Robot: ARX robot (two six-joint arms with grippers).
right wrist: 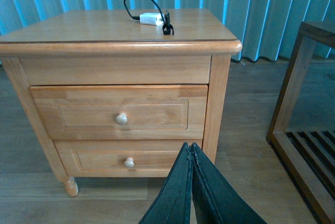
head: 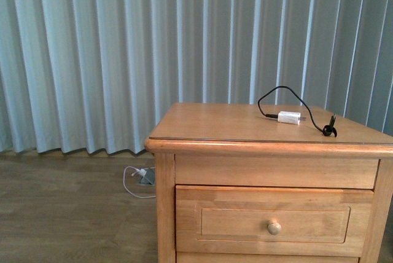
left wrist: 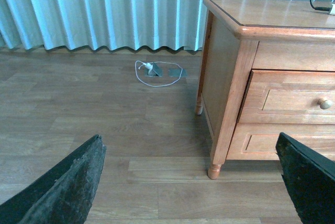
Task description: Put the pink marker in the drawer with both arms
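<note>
Pale blue-grey curtains (head: 92,54) hang behind our workspace, above a wood-plank floor (left wrist: 94,109). Ahead of us stands a light-wood nightstand (head: 233,121) with two drawers. The upper drawer (right wrist: 119,111) sits pushed in, its small round knob (right wrist: 121,118) facing us; the front view cuts off most of the lower one. On top lies a white charger plug (head: 289,117) with a black cable (head: 279,91) looping up from it. We cannot find the pink marker in any view. Our left gripper (left wrist: 188,182) shows only as two dark fingers at the frame's corners, spread wide apart with nothing between them. Our right gripper (right wrist: 191,153) has its jaws pressed together, empty, before the lower drawer (right wrist: 125,158). A darker wooden rack (right wrist: 306,103) is partly cut off beside the nightstand.
</note>
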